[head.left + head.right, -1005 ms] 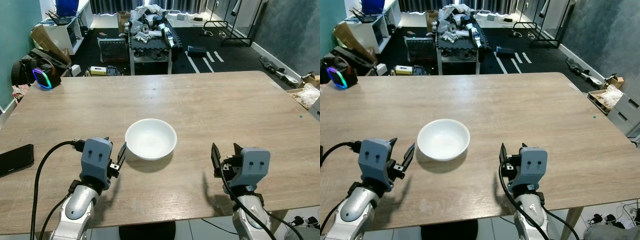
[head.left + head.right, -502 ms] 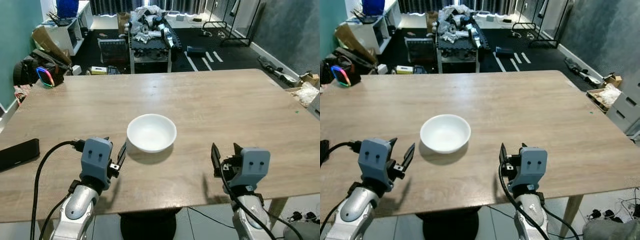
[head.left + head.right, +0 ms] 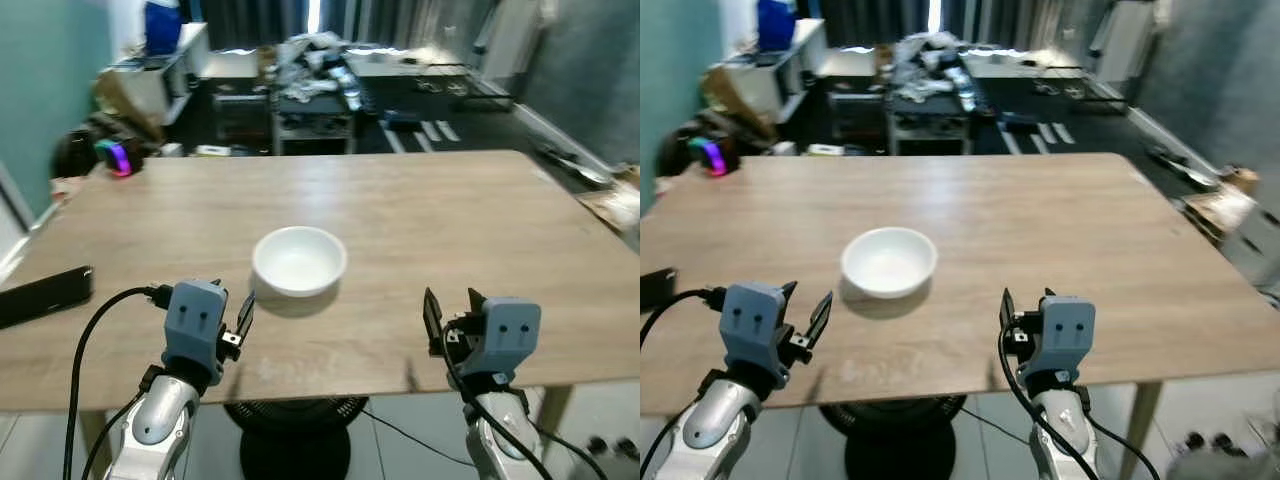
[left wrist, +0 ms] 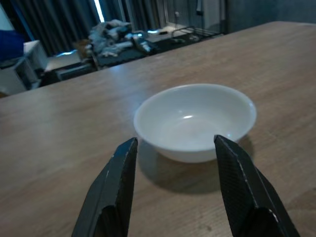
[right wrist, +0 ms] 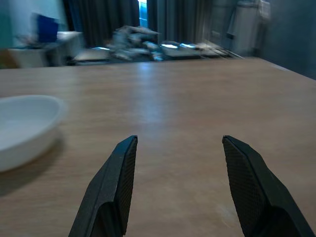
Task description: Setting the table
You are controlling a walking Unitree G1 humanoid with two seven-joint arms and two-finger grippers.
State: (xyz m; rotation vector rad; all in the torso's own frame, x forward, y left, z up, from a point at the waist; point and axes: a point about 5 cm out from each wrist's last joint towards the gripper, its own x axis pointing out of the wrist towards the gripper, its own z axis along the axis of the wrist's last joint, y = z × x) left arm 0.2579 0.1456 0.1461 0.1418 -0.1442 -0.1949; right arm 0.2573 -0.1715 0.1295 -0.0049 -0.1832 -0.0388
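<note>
We see white bowl (image 3: 299, 261) upright on surface (image 3: 450, 220), near its front-middle. Left claw (image 3: 245, 318) spread wide, empty, hovering at front edge, just short of bowl. Right claw (image 3: 432, 318) also spread, empty, well right of bowl. Phone (image 3: 45, 297) at far left.

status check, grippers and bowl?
Left gripper open, empty, short of the round white ceramic bowl. Right gripper open, empty, over bare wooden table. Bowl upright, empty. Nothing between left gripper and bowl.
</note>
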